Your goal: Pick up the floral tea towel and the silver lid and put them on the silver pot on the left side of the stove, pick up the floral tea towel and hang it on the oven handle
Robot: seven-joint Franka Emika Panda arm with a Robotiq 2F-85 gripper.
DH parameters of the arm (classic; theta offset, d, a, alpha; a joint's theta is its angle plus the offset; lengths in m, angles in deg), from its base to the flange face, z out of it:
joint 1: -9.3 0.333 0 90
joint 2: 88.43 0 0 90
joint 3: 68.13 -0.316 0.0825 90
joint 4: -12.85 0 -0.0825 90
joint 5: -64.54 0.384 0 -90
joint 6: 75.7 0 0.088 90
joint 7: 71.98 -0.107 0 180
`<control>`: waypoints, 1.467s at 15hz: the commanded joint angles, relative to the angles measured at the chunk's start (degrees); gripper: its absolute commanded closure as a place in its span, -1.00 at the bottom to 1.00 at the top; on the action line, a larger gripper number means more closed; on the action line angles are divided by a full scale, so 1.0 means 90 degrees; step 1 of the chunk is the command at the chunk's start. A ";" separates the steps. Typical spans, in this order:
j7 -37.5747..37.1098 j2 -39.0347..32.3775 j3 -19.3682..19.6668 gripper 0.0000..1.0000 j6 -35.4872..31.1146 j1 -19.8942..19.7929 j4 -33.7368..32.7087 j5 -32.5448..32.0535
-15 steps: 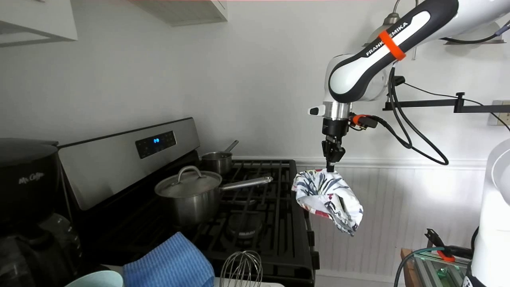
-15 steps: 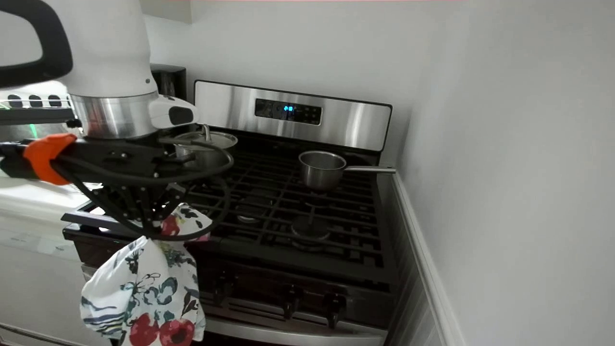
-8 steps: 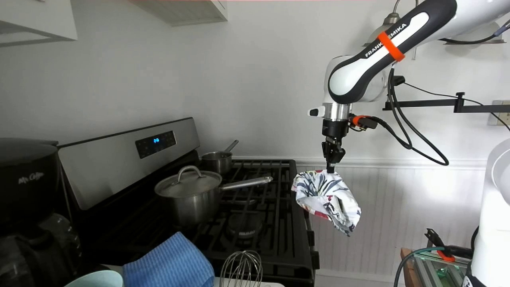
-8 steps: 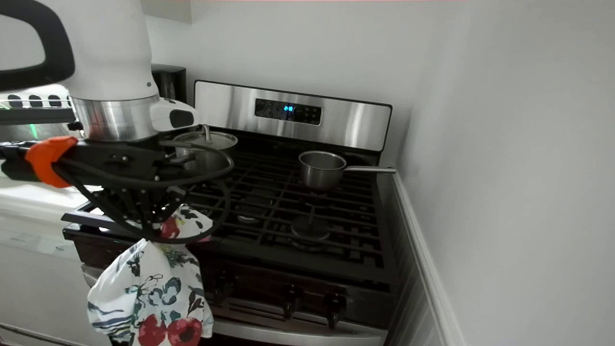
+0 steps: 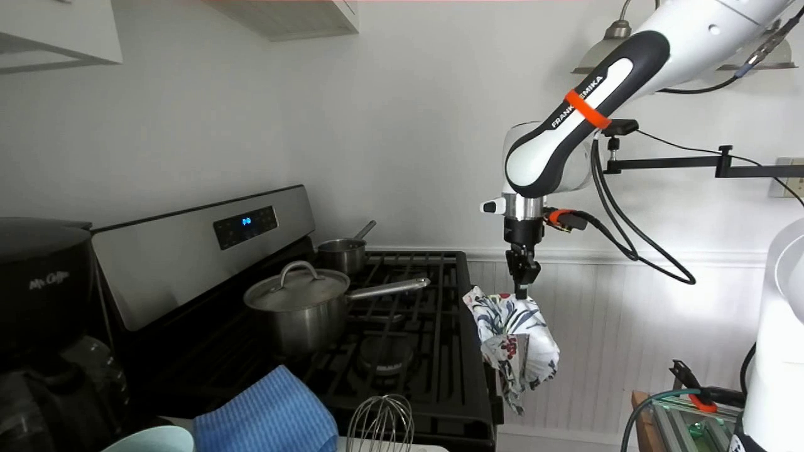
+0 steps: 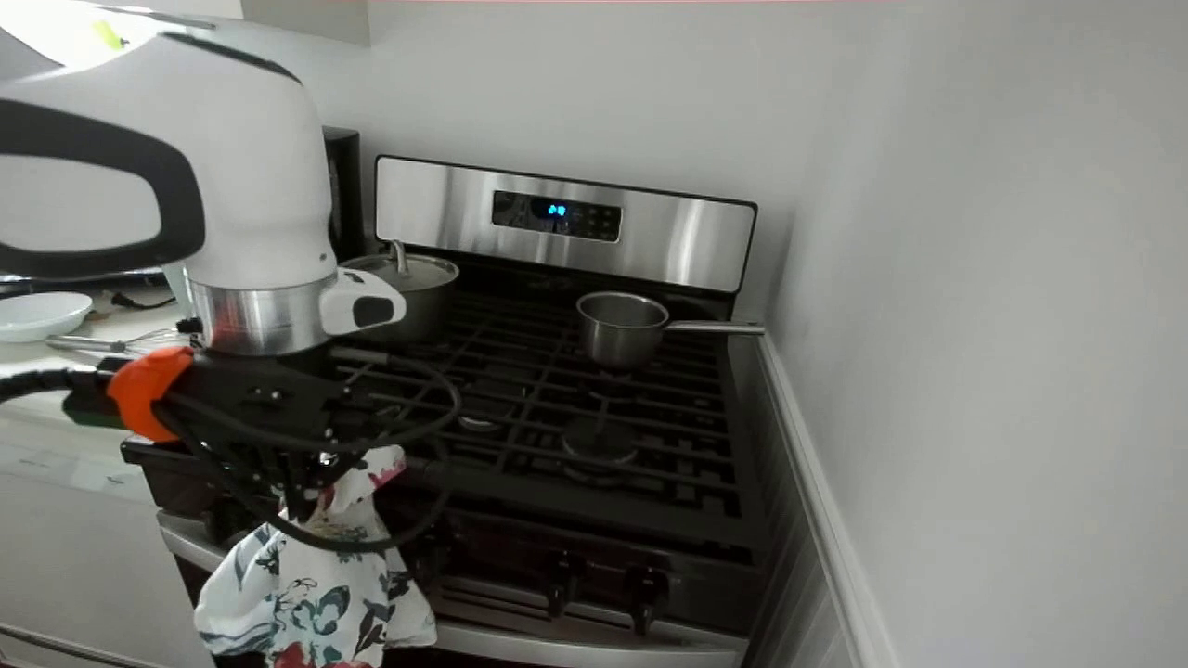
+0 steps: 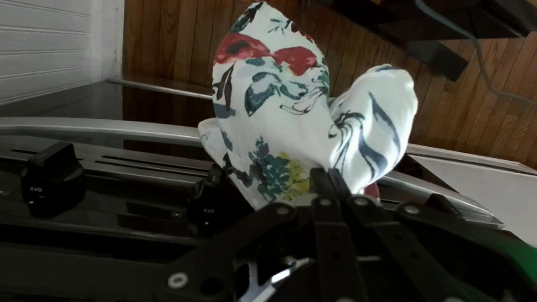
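Observation:
My gripper [image 5: 521, 294] is shut on the white floral tea towel [image 5: 541, 351] at the stove's front edge. The towel hangs bunched below the fingertips in both exterior views [image 6: 311, 594]. In the wrist view the closed gripper [image 7: 327, 173] pinches the towel [image 7: 272, 113], which spreads out in front of the silver oven handle [image 7: 100, 126]. The towel hides the handle's middle; I cannot tell whether they touch. The handle also shows low in an exterior view [image 6: 594, 650]. The silver lid [image 5: 298, 292] sits on the silver pot [image 5: 301, 329] at the stove's left side.
A small saucepan [image 6: 624, 332] stands at the back right of the stove grates [image 6: 520, 390]. Black stove knobs [image 7: 52, 180] stick out above the handle. A blue cloth [image 5: 270, 414], a whisk [image 5: 381, 424] and a coffee maker [image 5: 47, 314] are near the stove.
The arm has lowered, carrying the towel straight down. The towel's lower part now hangs lower and folds differently. The pot and lid have not moved.

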 commanded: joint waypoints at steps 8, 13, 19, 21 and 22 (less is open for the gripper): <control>0.0619 -0.1510 -0.0037 0.99 -0.1466 0.0087 0.0086 0.2929; 0.1760 -0.2042 -0.0162 0.99 -0.1680 0.0108 -0.0030 0.4577; 0.4015 -0.2505 -0.0396 0.99 -0.1861 0.0026 -0.0255 0.6283; 0.4657 -0.2727 -0.0427 0.99 -0.1794 0.0002 -0.0341 0.6493; 0.4871 -0.2849 -0.0426 0.99 -0.1730 -0.0009 -0.0395 0.6504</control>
